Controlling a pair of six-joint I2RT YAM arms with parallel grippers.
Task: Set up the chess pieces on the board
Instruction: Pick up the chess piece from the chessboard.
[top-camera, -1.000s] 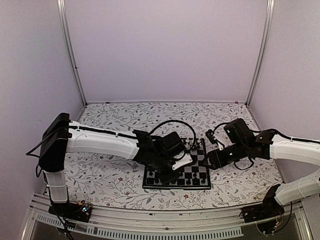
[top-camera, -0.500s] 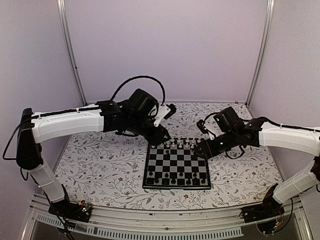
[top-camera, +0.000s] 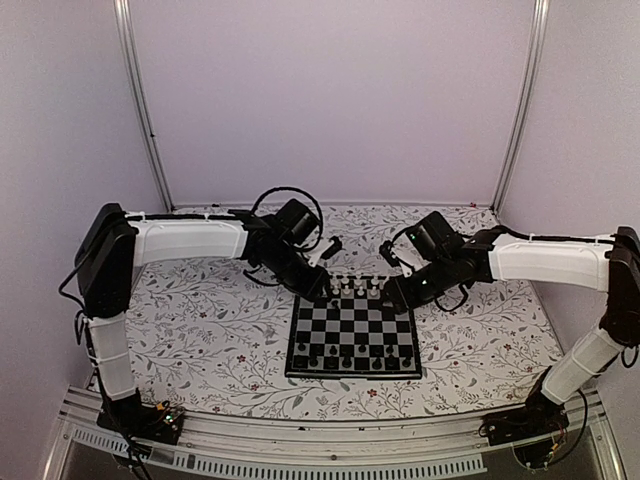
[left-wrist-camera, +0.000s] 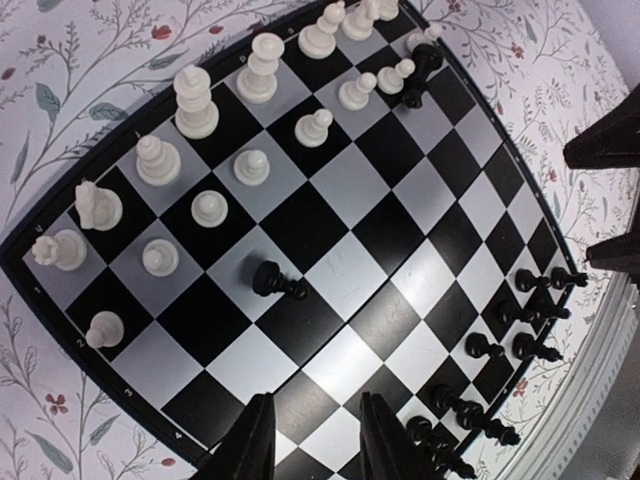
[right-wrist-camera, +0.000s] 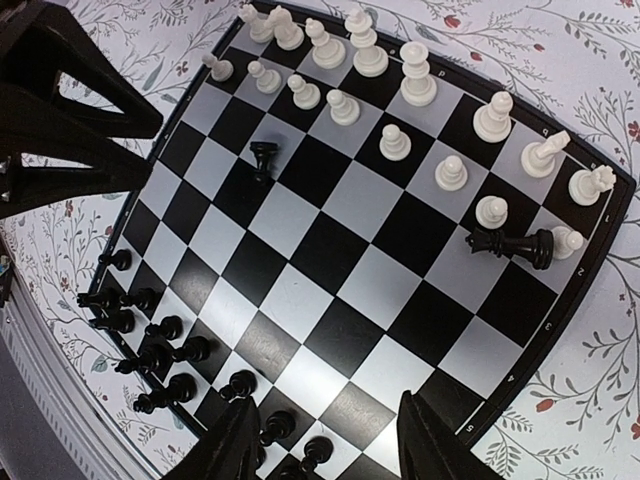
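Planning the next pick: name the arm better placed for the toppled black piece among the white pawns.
Right: the right gripper hovers at the board's far right corner, beside the toppled piece; the left gripper is near the far left corner.

**One black figure toppled beside the white rows**

A small square chessboard with black and silvery-grey checks (right-wrist-camera: 330, 270) lies on a floral-patterned table cover (right-wrist-camera: 560, 60). Tiny white chess figures (right-wrist-camera: 418, 85) line two rows at one edge, and tiny black chess figures (right-wrist-camera: 160, 355) crowd the opposite edge. A black pawn (right-wrist-camera: 262, 157) stands just beside the white pawns. A toppled black figure (right-wrist-camera: 515, 243) lies against a white pawn (right-wrist-camera: 567, 240). The right gripper (right-wrist-camera: 330, 440) hangs above the board, jaws apart.
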